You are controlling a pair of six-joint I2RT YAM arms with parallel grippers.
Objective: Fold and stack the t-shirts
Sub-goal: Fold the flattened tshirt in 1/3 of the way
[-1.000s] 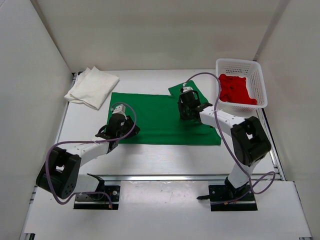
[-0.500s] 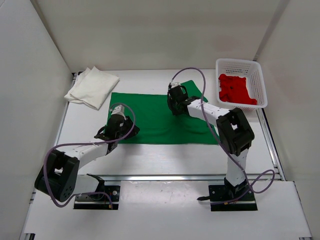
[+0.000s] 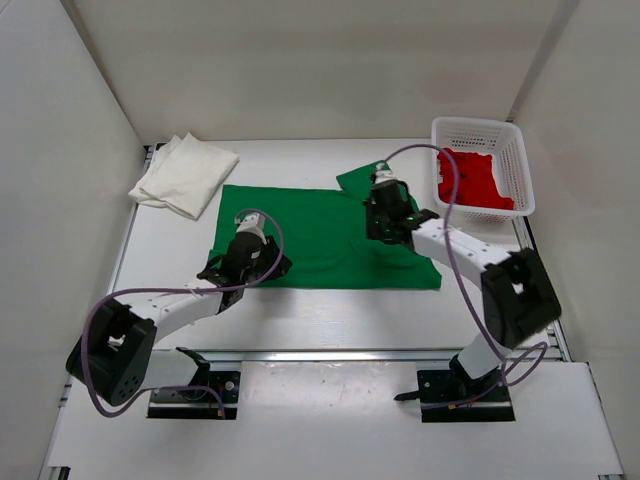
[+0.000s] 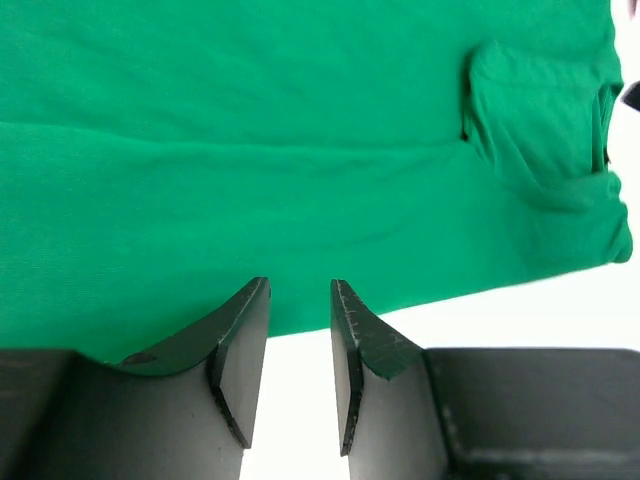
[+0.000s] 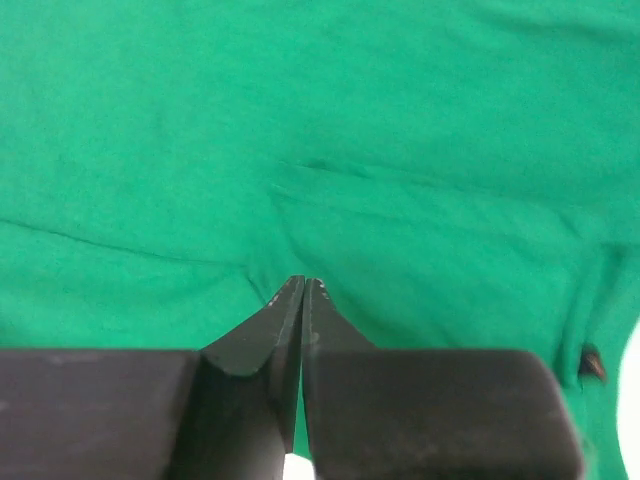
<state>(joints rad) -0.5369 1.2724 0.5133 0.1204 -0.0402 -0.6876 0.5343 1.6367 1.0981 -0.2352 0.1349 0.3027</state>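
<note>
Position: green t-shirt [image 3: 320,235] lies flat mid-surface [image 3: 340,305], long axis left-right. Left pincer [image 4: 300,288], jaws apart and empty, sits at the near-left hem, with the cloth running away from it. Right pincer [image 5: 303,285], jaws together, hovers over cloth near the far-right sleeve. White t-shirt [image 3: 183,174] is folded far-left. Red t-shirt [image 3: 470,180] sits in the basket [image 3: 517,150].

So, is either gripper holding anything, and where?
Nothing visibly: left gripper open at near edge of the bright green cloth t-shirt; right gripper shut over it.
</note>
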